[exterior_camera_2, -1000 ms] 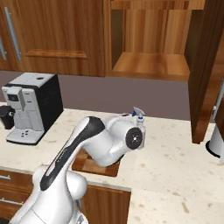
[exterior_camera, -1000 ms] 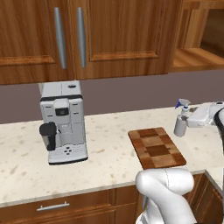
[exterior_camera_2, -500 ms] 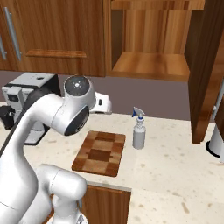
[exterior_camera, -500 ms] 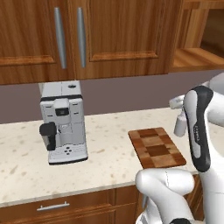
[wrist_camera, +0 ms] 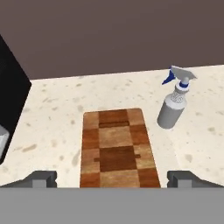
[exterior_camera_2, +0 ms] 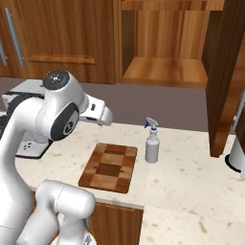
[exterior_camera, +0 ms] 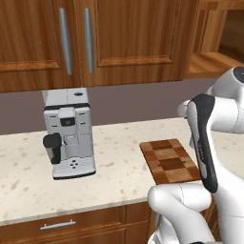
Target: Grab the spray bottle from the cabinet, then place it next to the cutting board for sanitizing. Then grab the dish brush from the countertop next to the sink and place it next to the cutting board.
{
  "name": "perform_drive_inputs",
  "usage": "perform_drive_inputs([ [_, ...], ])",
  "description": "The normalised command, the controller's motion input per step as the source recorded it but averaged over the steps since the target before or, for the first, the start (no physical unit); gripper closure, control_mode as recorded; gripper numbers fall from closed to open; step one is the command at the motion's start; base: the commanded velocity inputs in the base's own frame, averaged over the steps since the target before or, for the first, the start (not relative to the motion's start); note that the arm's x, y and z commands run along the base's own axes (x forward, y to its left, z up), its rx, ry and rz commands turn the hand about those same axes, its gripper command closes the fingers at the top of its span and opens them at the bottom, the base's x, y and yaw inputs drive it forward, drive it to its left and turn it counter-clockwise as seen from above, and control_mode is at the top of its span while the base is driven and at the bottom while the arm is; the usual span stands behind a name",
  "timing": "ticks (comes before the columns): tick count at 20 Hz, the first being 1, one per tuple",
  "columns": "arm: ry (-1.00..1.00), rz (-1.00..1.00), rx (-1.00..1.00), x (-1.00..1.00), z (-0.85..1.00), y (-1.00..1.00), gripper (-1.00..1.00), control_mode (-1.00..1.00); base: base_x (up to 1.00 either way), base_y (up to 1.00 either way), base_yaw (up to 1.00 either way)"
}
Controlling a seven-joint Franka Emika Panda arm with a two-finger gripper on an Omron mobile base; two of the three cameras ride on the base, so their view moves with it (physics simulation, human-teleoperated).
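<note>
In the left base view, the cutting board (exterior_camera: 170, 160) was seen lying flat on the countertop (exterior_camera: 114, 162), partly screened by the raised white arm. A coffee machine (exterior_camera: 69, 132) was set well off to the side of the board, against the wall, so the board's near side was left free for working.

In the right base view, the spray bottle (exterior_camera_2: 152, 141) was shown standing upright on the stone just beside the board's far long edge, apart from it, nozzle uppermost. That placement was judged to satisfy the first half of the task. The cabinet (exterior_camera_2: 167, 43) was seen open above, its shelf bare, consistent with the bottle having been taken from there. The hand was carried high over the board, clear of the bottle.

In the hand view, the gripper (wrist_camera: 112, 178) was seen spread wide and holding nothing, its two tips standing at either side of the board's near end. The board lay directly ahead of the tool; the bottle stood ahead and to one side, beyond the right-hand tip, untouched. The dish brush was judged to be the next thing to fetch.
</note>
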Motion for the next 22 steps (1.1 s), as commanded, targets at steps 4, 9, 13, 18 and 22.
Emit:
perform_drive_inputs([
  [4,-0.07,0.00,0.00,-0.70,-0.14,0.00,-1.00,-1.00,0.00,0.00,0.00],
  [9,-0.15,0.00,0.00,-0.67,-0.04,0.04,-1.00,-1.00,0.00,0.00,0.00],
  [13,-0.30,0.00,0.00,-0.54,0.04,0.32,-1.00,-1.00,0.00,0.00,0.00],
  [18,-0.11,0.00,0.00,-0.20,0.09,0.05,-1.00,1.00,-0.78,0.26,0.00],
  [22,0.00,0.00,0.00,0.00,0.00,0.00,-1.00,1.00,-0.85,0.87,0.06],
])
